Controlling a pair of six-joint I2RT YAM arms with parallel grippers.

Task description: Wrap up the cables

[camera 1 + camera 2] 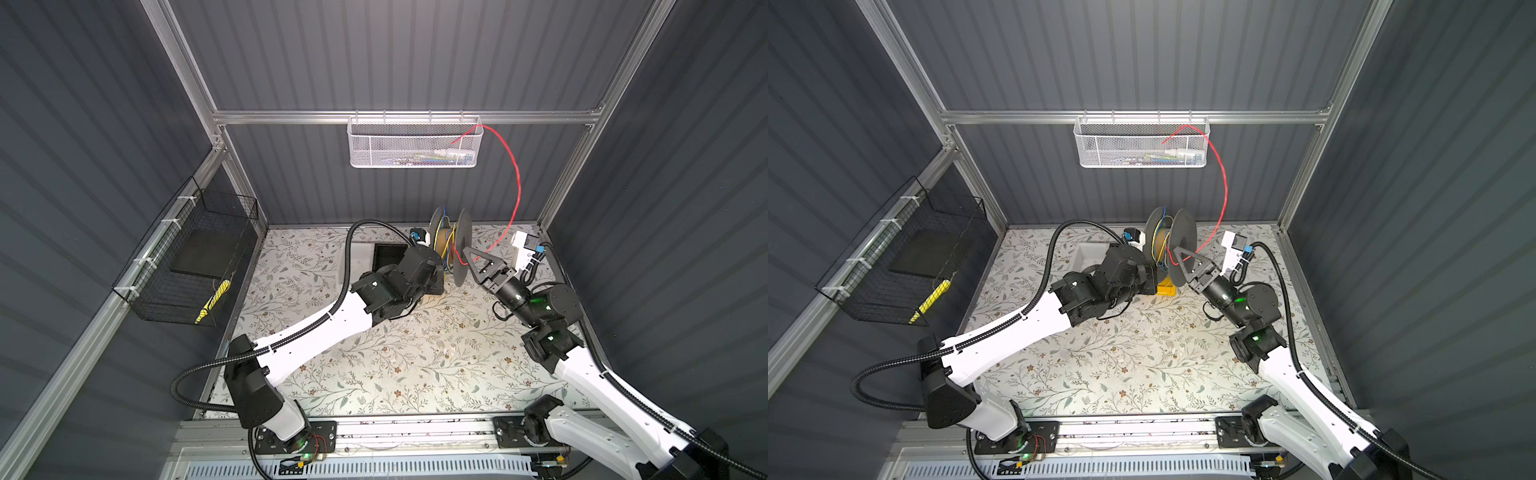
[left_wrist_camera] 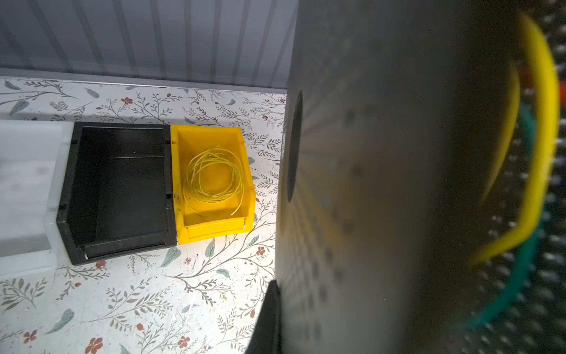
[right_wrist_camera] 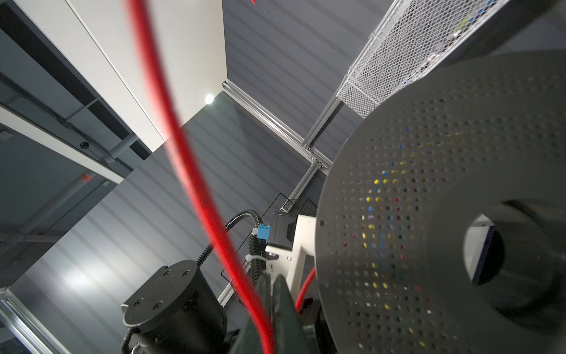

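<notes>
I read right gripper [image 1: 466, 251] closed, pinching red cable [image 1: 519, 187] just beside spool [image 1: 462, 226] flange; cable arcs up from jaws to a free end in front of white mesh basket [image 1: 374, 143].

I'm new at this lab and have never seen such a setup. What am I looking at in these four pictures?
Two robot arms, the left arm and the right arm, stand at a flowered table. Two pictures look down from overhead on the whole scene; the other two come from a camera on each arm's wrist. In the air over the back of the table is a reel with yellow and blue cables on it. On the table lie a black bin and a yellow bin with a coiled yellow cable. The right fingers are shut on a red cable that comes off the reel and arcs up in front of a white mesh basket on the back wall. The left fingers are shut on the reel and hold it up.
</notes>
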